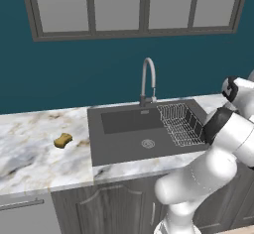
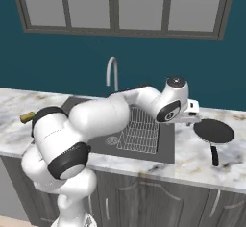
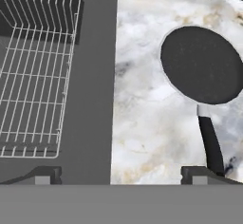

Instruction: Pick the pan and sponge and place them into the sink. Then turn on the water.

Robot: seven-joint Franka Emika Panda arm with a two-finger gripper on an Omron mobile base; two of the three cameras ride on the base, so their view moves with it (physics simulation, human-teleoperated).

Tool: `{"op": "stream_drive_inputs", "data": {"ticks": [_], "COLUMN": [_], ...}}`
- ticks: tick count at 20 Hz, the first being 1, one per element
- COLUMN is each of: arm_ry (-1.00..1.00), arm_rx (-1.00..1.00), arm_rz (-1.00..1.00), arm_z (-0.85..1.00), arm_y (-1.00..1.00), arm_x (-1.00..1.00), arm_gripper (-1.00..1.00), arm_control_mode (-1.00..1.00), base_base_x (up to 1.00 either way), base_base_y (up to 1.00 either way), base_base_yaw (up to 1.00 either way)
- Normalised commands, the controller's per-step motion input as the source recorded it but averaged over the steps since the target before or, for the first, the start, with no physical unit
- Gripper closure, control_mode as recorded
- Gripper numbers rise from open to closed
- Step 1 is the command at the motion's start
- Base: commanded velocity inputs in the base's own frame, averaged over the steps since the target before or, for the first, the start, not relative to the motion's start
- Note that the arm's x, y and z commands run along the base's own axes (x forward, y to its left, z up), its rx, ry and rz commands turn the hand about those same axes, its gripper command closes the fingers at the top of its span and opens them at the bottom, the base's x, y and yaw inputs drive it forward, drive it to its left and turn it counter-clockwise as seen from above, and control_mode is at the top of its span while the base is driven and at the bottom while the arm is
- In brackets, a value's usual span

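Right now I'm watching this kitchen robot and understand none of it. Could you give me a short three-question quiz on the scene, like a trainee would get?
1. True or false: the pan already lies inside the sink.
2. Multiple choice: the sponge lies on the counter A) left of the sink, B) inside the wire rack, C) on the pan.
3. Fill in: the tool hangs over the counter with its fingers apart, so it is ____.

Key:
1. False: it sits on the counter to the right of the sink.
2. A.
3. Open; nothing is between its fingers.
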Motion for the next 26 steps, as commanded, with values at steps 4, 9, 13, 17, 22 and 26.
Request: {"op": "stream_drive_inputs", "data": {"ticks": [4,9,13,17,22,26], "arm_ry": [0.01,0.04,0.03,0.02,0.03,0.04], "arm_rx": [0.00,0.00,0.00,0.02,0.04,0.03], "arm_rz": [0.00,0.00,0.00,0.00,0.00,0.00], "arm_z": [-0.12,-0.26,-0.26,-0.22,-0.24,-0.27], "arm_y": [-0.52,-0.56,-0.50,-0.49,-0.49,-0.48], "arm_x": [0.01,0.00,0.00,0.00,0.00,0.00], "arm_gripper": [-1.00,-1.00,-1.00,-1.00,-1.00,-1.00], "arm_control_mode": [-1.00,-1.00,-1.00,-1.00,-1.00,-1.00], "base_base_x": [0.00,0.00,0.00,0.00,0.00,0.00], "base_base_y": [0.00,0.00,0.00,0.00,0.00,0.00], "base_base_yaw": [0.00,0.00,0.00,0.00,0.00,0.00]}}
